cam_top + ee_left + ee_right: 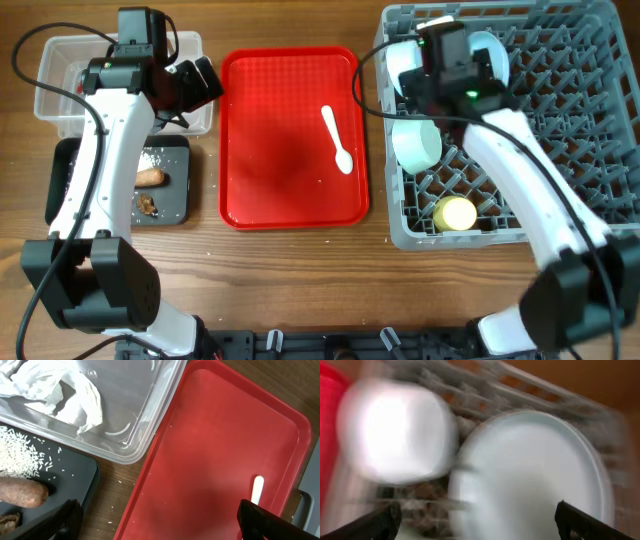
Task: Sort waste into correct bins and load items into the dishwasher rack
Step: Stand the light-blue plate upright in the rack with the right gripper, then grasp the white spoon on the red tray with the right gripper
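The white spoon (pixel 337 138) lies on the red tray (pixel 290 190); it also shows in the left wrist view (pixel 257 489). My left gripper (pixel 203 80) is open and empty, over the gap between the clear tub (pixel 55 60) and the red tray; its fingers (pixel 160 525) frame the tray's edge. Crumpled white paper (pixel 55 387) lies in the tub. The black tray (pixel 178 205) holds the sausage piece (pixel 150 178), rice (pixel 20 452) and dark crumbs (pixel 147 205). My right gripper (pixel 447 78) is open and empty over the grey rack (pixel 600 120), above the plate (pixel 535 475) and a bowl (pixel 395 435). The red wrapper is partly visible in the tub.
The rack also holds a second bowl (pixel 417 145) on its side and the yellow cup (pixel 456 214) near its front left corner. A few rice grains lie on the wood beside the black tray (pixel 117 510). The right wrist view is motion-blurred.
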`<state>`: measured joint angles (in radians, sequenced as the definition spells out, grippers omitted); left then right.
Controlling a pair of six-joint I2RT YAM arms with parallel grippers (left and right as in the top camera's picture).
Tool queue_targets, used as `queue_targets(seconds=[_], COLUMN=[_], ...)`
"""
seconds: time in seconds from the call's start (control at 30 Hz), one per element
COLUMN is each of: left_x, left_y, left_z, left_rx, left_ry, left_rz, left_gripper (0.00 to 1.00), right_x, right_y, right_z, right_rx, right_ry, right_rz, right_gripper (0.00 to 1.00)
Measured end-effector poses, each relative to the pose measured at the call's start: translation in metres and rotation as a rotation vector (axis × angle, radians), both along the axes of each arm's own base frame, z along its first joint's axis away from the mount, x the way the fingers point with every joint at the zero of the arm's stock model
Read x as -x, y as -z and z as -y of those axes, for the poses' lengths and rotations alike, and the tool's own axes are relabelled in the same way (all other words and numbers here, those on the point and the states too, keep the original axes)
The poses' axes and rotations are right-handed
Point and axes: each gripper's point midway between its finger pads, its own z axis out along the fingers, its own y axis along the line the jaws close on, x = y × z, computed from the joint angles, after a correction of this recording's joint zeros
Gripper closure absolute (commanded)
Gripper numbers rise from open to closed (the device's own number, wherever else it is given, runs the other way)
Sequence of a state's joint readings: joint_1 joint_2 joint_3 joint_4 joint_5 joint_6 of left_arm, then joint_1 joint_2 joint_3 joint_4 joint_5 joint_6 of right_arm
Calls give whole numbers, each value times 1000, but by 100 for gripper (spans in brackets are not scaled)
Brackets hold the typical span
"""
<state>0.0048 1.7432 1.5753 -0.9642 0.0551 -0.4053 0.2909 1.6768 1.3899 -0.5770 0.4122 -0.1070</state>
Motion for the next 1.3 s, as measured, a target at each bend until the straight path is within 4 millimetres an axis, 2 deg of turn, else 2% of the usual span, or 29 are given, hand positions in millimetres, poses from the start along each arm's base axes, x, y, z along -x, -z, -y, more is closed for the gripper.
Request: queue_targets(seconds=[0.03,0.1,0.17,0.27,0.33,0.37,0.43,0.5,0.6,0.63,0.67,0.7,0.83,0.93,0.97,1.07,1.2,1.3], left_x=[0,0,0,0,0,0,0,0,0,0,0,0,0,0,0,0,0,0], left_y=[0,0,0,0,0,0,0,0,0,0,0,0,0,0,0,0,0,0], left_z=[0,0,0,0,0,0,0,0,0,0,0,0,0,0,0,0,0,0], left_rx=[0,0,0,0,0,0,0,0,0,0,0,0,0,0,0,0,0,0], left_ry=[0,-1,-1,0,0,0,0,0,0,0,0,-1,0,0,0,0,-1,0], left_rz=[-1,0,0,0,-1,0,0,0,0,0,0,-1,0,0,0,0,0,0], left_gripper=[0,0,0,0,0,0,0,0,0,0,0,0,0,0,0,0,0,0], right_x=[8,19,34,46,61,74,85,95,97,98,100,103,99,94,85,75,78,77], right_y=[-16,-24,-31,-30,-9,15,41,73,115,144,161,169,165,165,164,163,182,183], right_z=[-29,-63,-107,-136,-155,-170,-178,-179,-170,-164,-160,-158,-154,-152,-151,-153,-154,-157], right_rx=[-192,-374,-582,-681,-691,-665,-622,-574,-526,-497,-484,-482,-475,-446,-438,-434,-418,-410], right_ry=[-76,-185,-339,-399,-378,-354,-327,-275,-197,-158,-137,-131,-154,-164,-173,-184,-176,-181], right_rz=[16,-12,-72,-129,-225,-312,-391,-480,-574,-635,-671,-701,-701,-675,-637,-596,-630,-627], right_gripper=[0,1,5,10,15,18,21,25,29,31,32,32,32,41,46,50,55,65])
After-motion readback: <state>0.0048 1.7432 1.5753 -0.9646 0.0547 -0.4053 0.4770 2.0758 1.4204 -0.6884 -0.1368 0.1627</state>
